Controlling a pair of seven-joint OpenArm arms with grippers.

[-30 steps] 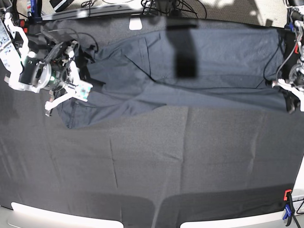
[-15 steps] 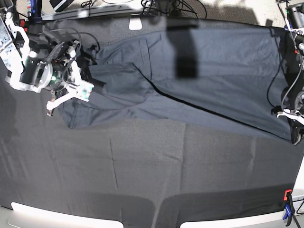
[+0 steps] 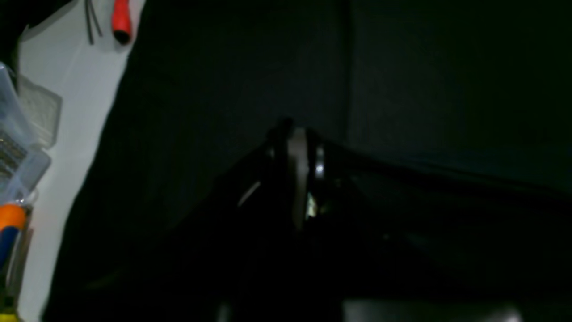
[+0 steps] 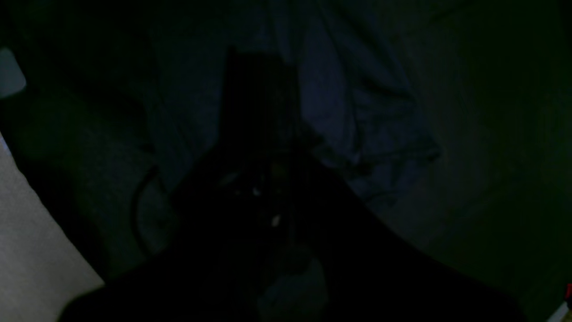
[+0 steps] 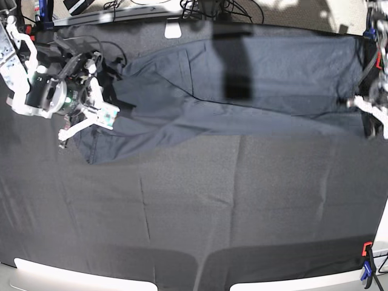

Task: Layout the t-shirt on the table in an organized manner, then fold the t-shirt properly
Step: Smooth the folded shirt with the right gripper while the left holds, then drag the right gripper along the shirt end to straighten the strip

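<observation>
The t-shirt (image 5: 242,85) is stretched between the two grippers across the far part of the table (image 5: 182,212). The left gripper (image 5: 370,115) is clamped on the shirt's edge beside it; the right gripper (image 5: 73,130) is closed on the bunched opposite end.

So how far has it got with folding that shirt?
Early days. The t-shirt is stretched across the table's far side, though rumpled near the right claw. Both claws, the left claw included, are shut at opposite ends, apparently gripping it. Flattening isn't finished; no neat fold yet.
</observation>
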